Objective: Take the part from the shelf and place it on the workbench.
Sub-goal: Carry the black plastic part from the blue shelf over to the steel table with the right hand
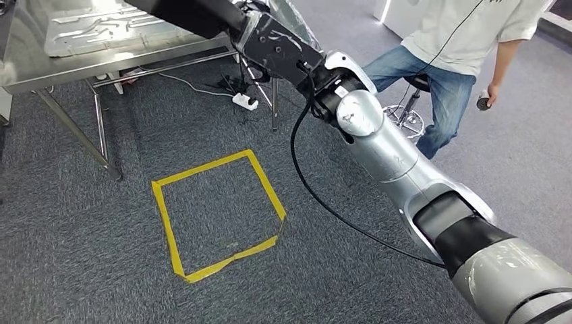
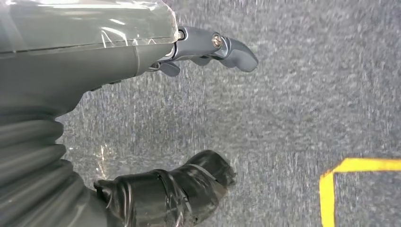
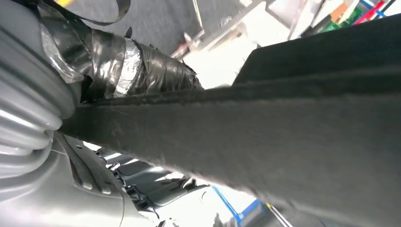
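A long black part [image 1: 182, 12] runs out of the head view's top edge, above the near edge of the steel workbench [image 1: 81, 71]. My right hand [image 1: 283, 47] grips its near end, the silver arm stretched up and to the left. In the right wrist view the black part [image 3: 283, 118] crosses the whole picture, and the tape-wrapped thumb [image 3: 142, 66] presses against its edge. My left hand [image 2: 94, 66] hangs over the grey carpet, its fingers [image 2: 227, 47] spread away from the taped thumb [image 2: 179, 189], with nothing in it.
A pressed metal sheet [image 1: 101, 27] lies on the workbench. A yellow tape square [image 1: 216, 212] marks the carpet in front of me. A person [image 1: 465, 47] sits on a stool at the right. A power strip [image 1: 244, 102] and cables lie under the bench.
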`<state>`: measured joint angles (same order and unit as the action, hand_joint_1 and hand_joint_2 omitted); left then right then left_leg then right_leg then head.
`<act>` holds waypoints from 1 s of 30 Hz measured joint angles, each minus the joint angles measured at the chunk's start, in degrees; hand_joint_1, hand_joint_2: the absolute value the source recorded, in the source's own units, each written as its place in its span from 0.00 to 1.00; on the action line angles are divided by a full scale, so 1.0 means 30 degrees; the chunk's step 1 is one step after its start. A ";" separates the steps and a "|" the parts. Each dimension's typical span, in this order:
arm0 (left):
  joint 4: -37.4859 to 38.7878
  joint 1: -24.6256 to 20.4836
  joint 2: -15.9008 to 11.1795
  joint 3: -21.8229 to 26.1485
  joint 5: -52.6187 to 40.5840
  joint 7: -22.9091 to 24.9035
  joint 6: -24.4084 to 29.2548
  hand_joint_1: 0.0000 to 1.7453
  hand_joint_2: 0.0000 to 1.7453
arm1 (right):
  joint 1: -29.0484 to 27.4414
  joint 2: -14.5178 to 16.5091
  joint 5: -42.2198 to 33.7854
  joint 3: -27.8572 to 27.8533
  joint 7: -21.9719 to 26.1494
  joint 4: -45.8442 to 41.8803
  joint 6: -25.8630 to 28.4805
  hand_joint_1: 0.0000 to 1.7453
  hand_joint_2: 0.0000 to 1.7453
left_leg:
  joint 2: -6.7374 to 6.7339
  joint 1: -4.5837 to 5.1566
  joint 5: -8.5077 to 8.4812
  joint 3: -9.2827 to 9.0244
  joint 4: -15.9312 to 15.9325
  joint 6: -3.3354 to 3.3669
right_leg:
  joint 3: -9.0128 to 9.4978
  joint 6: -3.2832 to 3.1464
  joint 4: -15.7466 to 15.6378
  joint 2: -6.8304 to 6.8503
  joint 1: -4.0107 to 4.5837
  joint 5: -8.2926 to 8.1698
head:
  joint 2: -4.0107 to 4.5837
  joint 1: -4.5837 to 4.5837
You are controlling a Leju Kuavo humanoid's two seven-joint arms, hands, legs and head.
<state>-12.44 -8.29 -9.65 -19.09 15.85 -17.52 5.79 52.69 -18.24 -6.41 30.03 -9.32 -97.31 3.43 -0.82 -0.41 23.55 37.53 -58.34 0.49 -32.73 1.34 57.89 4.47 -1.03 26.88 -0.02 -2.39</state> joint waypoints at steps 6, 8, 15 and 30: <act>-0.0002 0.0015 -0.0082 0.0024 0.0503 -0.0033 -0.0994 0.00 1.00 | -0.0037 -0.0045 0.0455 -0.0006 -0.0639 0.0126 0.0679 1.00 1.00 | 0.0257 -0.0031 0.0172 -0.0311 0.0112 0.0664 | -0.2007 0.0297 0.4075 -0.1258 -0.0065 0.1966 | 0.0000 -0.0074; 0.0000 0.0025 -0.0089 0.0036 0.0561 -0.0038 -0.1038 0.00 1.00 | -0.0138 -0.0077 0.0570 -0.0006 -0.0810 0.0206 0.0822 1.00 1.00 | 0.0409 0.0057 0.0256 -0.0379 0.0069 0.0768 | -0.3178 0.0229 0.5783 -0.1413 -0.0011 0.2153 | 0.0000 -0.0087; 0.0002 0.0052 -0.0084 0.0038 0.0574 -0.0036 -0.1042 0.00 1.00 | -0.0021 -0.0124 0.0887 -0.0011 -0.1103 0.0320 0.1150 1.00 1.00 | 0.0885 0.0210 0.0631 -0.0504 -0.0200 0.0505 | -0.1167 -0.0333 0.0451 -0.1635 0.0281 -0.0691 | 0.0000 -0.0073; 0.0000 0.0086 -0.0149 0.0049 0.0623 -0.0091 -0.1550 0.00 1.00 | 0.0003 -0.0177 0.1796 -0.0016 -0.1329 0.0401 0.1791 1.00 1.00 | 0.0334 -0.0078 0.0773 -0.0261 -0.0572 -0.0235 | -0.0889 -0.0307 0.0700 -0.1425 -0.0007 -0.0203 | 0.0000 -0.0002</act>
<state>-12.44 -8.03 -10.10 -18.94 17.72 -17.79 1.14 52.70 -18.77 -1.02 29.98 -13.31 -96.11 8.80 0.18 -0.65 25.87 36.75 -60.06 -0.22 -35.40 0.42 59.99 0.19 -1.05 26.28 -0.02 -2.39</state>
